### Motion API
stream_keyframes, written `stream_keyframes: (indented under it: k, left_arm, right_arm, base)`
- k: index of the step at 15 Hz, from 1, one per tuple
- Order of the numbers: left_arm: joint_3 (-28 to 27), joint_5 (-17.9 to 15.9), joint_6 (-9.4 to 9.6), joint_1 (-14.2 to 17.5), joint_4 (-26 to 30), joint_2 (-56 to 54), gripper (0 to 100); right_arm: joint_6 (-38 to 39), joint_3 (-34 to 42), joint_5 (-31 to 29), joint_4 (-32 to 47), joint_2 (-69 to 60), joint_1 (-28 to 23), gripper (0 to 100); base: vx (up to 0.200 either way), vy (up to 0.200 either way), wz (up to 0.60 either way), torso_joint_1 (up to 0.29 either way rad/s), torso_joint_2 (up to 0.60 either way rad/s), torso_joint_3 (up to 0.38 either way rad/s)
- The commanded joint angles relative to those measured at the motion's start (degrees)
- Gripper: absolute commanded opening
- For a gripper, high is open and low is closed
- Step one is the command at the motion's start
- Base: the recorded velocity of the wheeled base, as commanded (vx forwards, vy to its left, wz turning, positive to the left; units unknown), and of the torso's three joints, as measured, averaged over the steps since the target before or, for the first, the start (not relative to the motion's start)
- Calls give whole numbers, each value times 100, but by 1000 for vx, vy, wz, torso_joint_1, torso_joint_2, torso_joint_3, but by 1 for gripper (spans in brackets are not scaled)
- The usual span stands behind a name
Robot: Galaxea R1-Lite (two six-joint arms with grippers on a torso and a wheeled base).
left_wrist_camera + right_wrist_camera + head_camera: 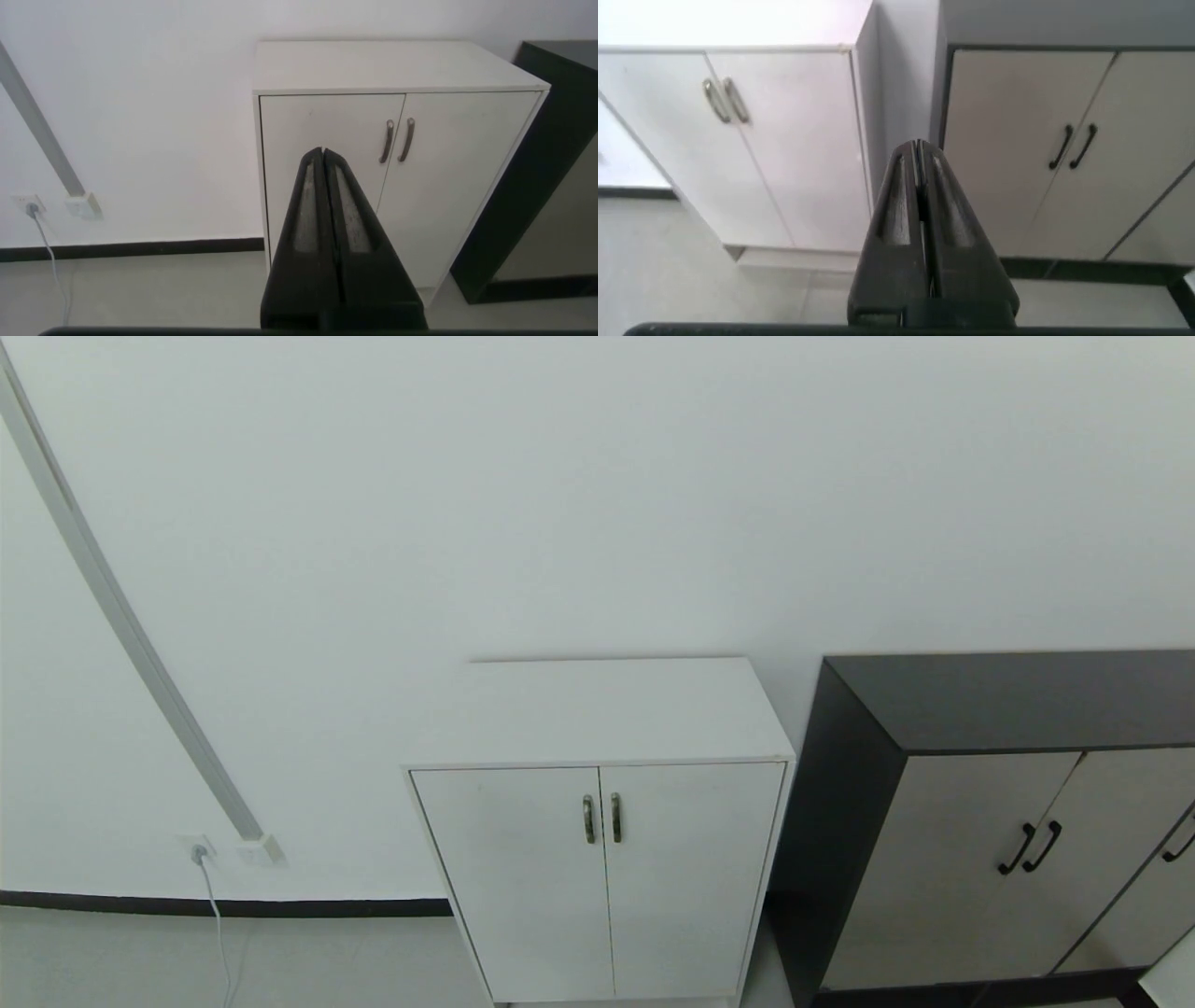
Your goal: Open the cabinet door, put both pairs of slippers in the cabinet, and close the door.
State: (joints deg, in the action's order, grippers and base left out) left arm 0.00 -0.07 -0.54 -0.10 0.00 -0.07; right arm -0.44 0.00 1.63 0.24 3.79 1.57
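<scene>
A white two-door cabinet (597, 859) stands against the wall with both doors closed; its two metal handles (602, 819) meet at the centre. In the left wrist view my left gripper (323, 154) is shut with nothing in it, held off in front of the white cabinet (392, 177), in line with its left door. My right gripper (919, 147) is also shut and empty, facing the gap between the white cabinet (738, 140) and the dark one.
A dark cabinet (990, 821) with grey doors and black handles stands right beside the white one. A wall socket with a plugged cable (201, 854) and a slanted conduit (121, 616) are at the left. Bare floor lies in front.
</scene>
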Motion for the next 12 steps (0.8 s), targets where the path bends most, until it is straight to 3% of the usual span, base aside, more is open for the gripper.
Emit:
stream_keyframes:
  k: [1,5,12]
  left_arm:
    - [0,-1,-8,1,0,7,0]
    - [0,-1,18,1,0,7,0]
    - [0,-1,10,1,0,7,0]
  right_arm:
    - [-18,-9,-119,2,-379,-140,0]
    - [501,0,-787,-60,-370,-148,0]
    - [562,0,-849,-68,-379,-148,0]
  base:
    - [0,0,0,0,0,0]
    - [0,0,0,0,0,0]
    - [0,0,0,0,0,0]
